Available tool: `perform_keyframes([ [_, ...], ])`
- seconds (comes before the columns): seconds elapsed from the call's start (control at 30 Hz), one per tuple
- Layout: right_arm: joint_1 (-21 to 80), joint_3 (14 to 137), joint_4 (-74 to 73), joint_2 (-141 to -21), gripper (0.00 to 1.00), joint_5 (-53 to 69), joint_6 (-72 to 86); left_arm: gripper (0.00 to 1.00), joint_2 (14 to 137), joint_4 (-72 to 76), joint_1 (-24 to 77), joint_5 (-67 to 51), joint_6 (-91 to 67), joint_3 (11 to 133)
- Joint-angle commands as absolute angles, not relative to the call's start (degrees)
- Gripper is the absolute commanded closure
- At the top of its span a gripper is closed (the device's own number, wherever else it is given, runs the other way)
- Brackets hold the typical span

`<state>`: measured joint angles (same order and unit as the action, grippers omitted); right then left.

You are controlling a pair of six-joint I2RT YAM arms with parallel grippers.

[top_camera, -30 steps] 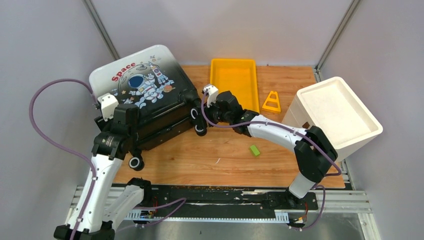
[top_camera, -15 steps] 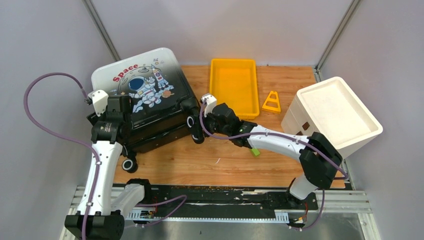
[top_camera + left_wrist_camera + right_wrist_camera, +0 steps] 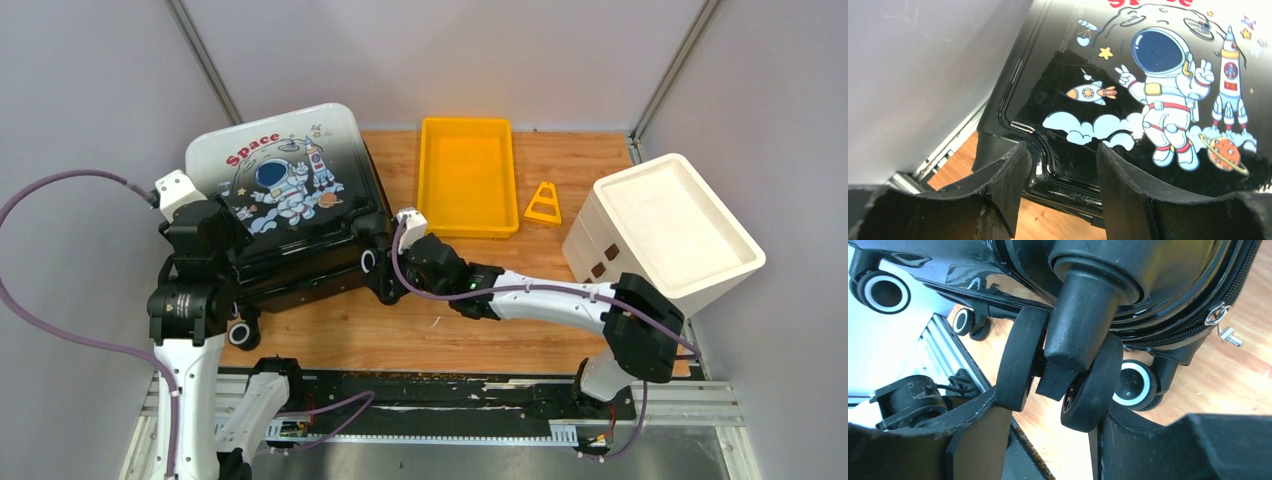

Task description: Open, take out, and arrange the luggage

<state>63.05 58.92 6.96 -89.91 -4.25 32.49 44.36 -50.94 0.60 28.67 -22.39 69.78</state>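
On the far-left part of the wooden table (image 3: pixel 470 300), closed luggage (image 3: pixel 285 190), astronaut side up. Over its near-left black corner, left gripper (image 3: pixel 1060 155) with jaws wide apart, nothing between them. Around a twin caster wheel (image 3: pixel 1020 357) at the near-right corner, right gripper (image 3: pixel 1048 410) with jaws clamped against both outer faces.

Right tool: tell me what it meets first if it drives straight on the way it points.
The twin caster wheel of the luggage, sitting between the fingers of the right tool and seemingly gripped.
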Motion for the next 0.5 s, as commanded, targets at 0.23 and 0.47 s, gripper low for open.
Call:
perform_keyframes([
  [0.23,69.52,58.61,17.65,-84.27,1.00,-1.47,34.48,0.38,48.47,-86.71,0.26,22.22,-62.69,80.90],
  [0.47,69.69,56.84,17.52,-82.00,1.00,-2.97,33.74,0.57,43.55,-89.15,0.26,11.00,-76.89,71.17],
])
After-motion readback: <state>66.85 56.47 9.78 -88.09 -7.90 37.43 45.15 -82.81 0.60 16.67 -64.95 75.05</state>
